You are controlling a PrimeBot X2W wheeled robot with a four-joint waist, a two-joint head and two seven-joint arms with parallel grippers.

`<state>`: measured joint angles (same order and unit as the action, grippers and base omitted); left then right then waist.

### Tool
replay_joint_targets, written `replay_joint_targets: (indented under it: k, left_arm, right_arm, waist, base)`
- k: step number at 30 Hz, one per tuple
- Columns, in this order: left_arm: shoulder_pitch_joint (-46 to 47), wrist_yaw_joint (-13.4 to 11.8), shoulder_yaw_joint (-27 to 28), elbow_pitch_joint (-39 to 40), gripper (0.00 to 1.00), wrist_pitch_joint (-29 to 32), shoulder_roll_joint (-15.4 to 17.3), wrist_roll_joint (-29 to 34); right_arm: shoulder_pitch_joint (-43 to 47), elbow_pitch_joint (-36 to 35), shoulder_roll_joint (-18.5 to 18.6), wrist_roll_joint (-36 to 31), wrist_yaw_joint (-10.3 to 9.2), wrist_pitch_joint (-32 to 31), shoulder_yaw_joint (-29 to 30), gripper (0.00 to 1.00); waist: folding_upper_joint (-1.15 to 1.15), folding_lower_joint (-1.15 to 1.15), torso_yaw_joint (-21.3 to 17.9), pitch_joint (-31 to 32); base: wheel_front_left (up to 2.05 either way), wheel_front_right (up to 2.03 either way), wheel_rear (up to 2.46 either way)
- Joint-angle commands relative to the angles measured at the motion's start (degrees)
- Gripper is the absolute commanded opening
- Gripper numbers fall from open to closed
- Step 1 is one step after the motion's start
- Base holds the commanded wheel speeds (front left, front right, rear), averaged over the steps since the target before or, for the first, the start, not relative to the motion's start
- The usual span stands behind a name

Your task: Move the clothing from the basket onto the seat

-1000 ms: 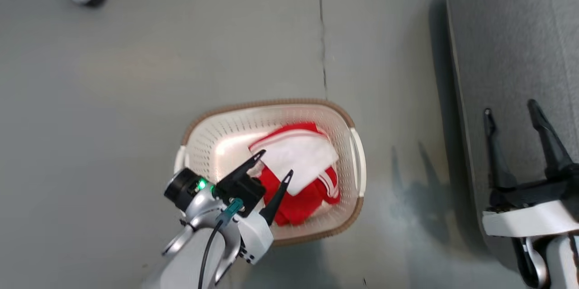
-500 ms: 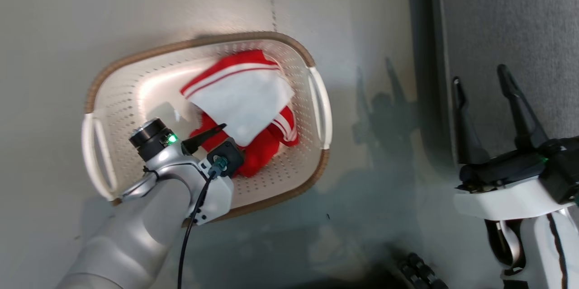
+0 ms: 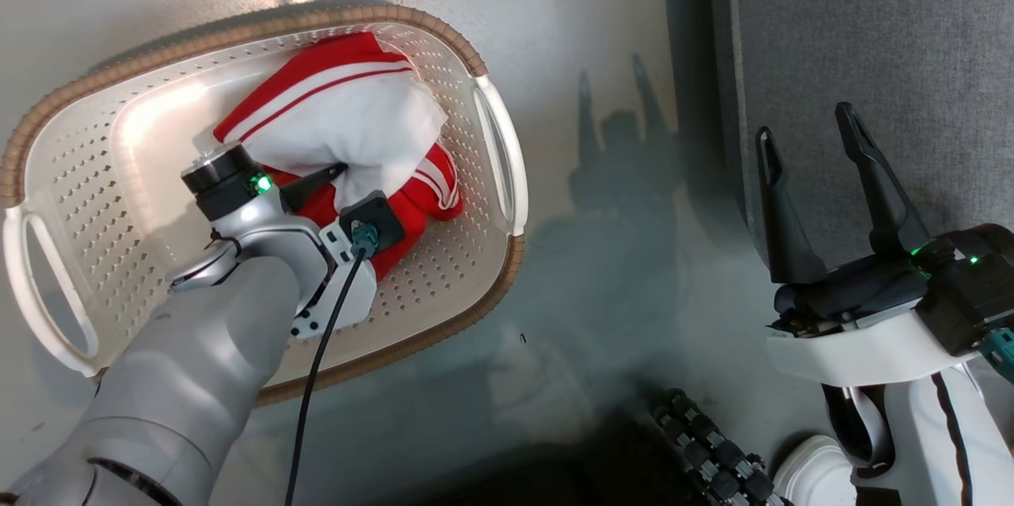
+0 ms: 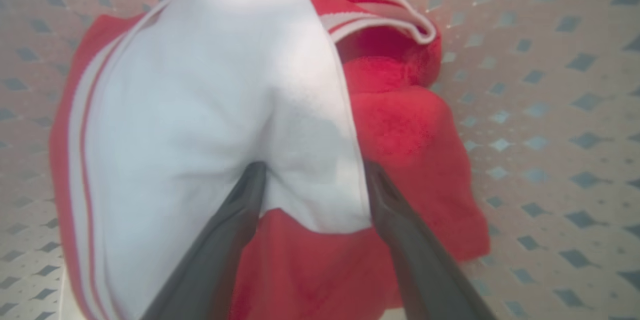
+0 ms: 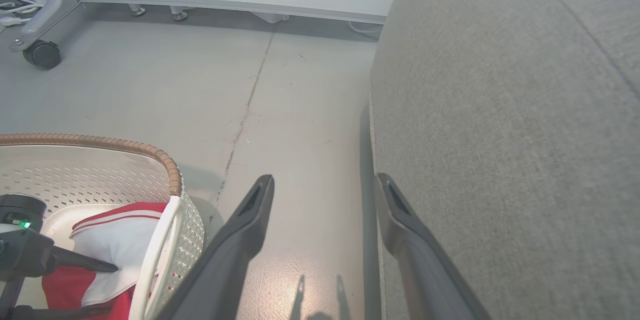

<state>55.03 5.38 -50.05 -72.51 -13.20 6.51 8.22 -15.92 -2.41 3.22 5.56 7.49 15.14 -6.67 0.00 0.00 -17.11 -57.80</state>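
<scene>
the left arm reaches in from the lower left of the head view, its silver forearm angled forward and down and bent at the wrist. the left gripper points downward, its two dark fingers spread apart. the right gripper hangs at the lower right on its pale wrist, fingers pointing up and set wide apart, holding nothing.

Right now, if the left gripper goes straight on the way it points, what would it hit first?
The white garment with red stripes. The open left gripper seems to be touching it, inside the basket.
</scene>
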Motion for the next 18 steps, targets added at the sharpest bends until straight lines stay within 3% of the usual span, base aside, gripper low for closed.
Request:
replay_joint_targets:
  k: [1, 8, 13, 18]
  left_arm:
    - [1.3, -0.6, -0.1, -0.2, 1.0, 0.1, 0.1, 0.2]
    - [3.3, -2.2, -1.5, -1.1, 1.0, 4.1, -0.7, 0.8]
    - [4.1, -3.7, -1.2, -1.3, 1.0, 11.0, -0.5, -0.1]
    - [4.1, -3.5, -0.9, -1.4, 1.0, 15.1, -1.2, -1.4]
  right_arm:
    - [-0.3, -0.2, -0.2, 0.1, 0.01, 0.1, -0.2, 1.0]
    - [0.2, -0.4, -0.3, 0.4, 0.01, 0.1, -1.5, 1.0]
    - [0.9, -0.6, -0.3, 0.2, 0.01, 0.1, -2.3, 1.0]
    - [1.3, -0.5, -0.3, 0.0, 0.01, 0.1, -3.3, 1.0]
  waist:
    - [0.0, 0.0, -0.2, -0.3]
    - [0.0, 0.0, -0.5, -1.1]
    - [0.0, 0.0, -0.7, -1.4]
    - [0.0, 0.0, -0.8, -1.5]
  base:
    - [0.0, 0.0, 0.0]
    - [0.0, 0.0, 0.0]
    - [0.0, 0.0, 0.0]
    - [0.0, 0.0, 0.0]
